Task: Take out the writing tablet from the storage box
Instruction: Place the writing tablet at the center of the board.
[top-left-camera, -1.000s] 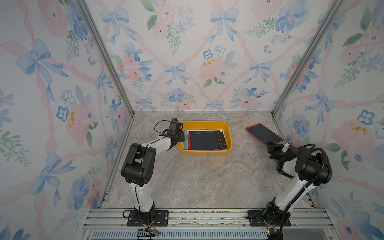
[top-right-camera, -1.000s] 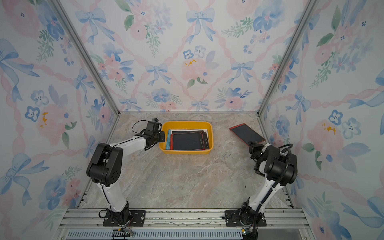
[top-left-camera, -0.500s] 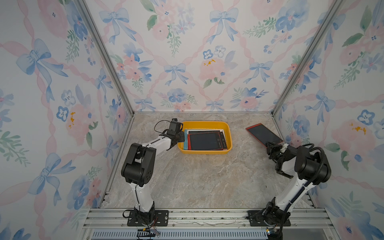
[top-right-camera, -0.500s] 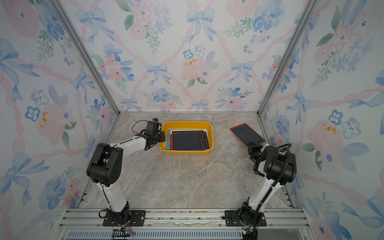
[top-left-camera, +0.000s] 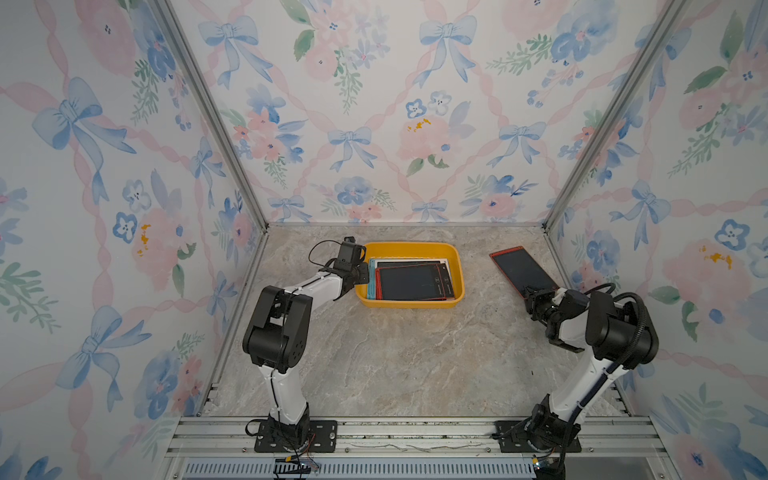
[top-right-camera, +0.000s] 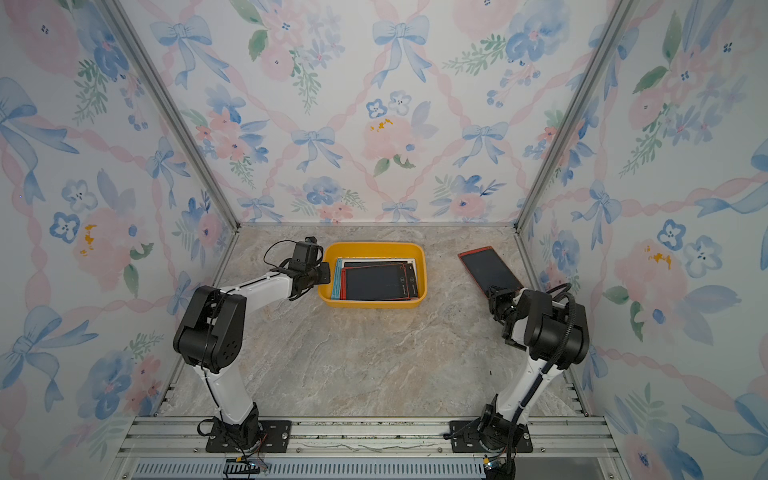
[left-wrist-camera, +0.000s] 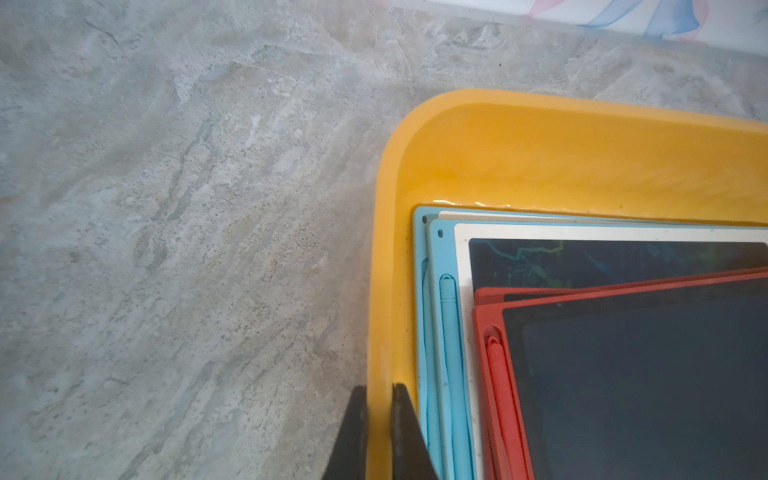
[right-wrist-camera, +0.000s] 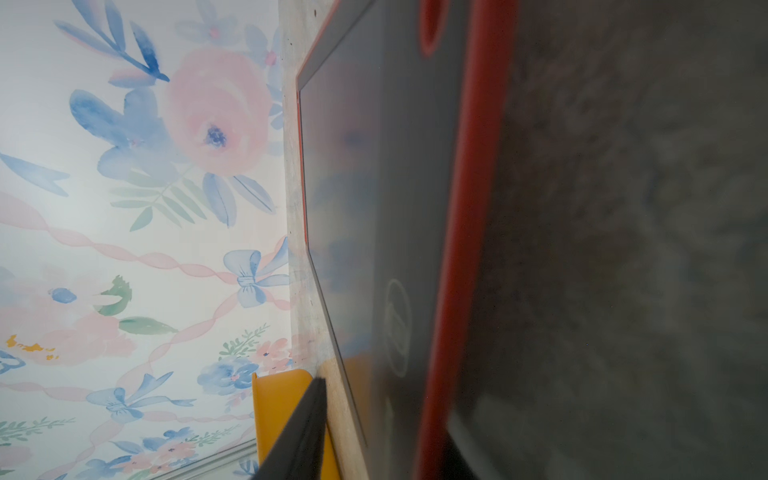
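The red writing tablet (top-left-camera: 521, 270) lies on the bench (top-left-camera: 415, 353) at 3 o'clock of the storage box (top-left-camera: 409, 248), so the right gripper (top-left-camera: 534, 297), fingers parted at the tablet's near end, should back straight off without nudging it, while the left gripper (top-left-camera: 365, 275), fingers clenched on the box's 9 o'clock rim, steadies the box.

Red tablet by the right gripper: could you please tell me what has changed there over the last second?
The right gripper has opened its jaws, letting go of the red tablet, whose near end has come down and swung a little to the left. The left gripper stays clamped on the storage box rim; the tablets inside have not moved.
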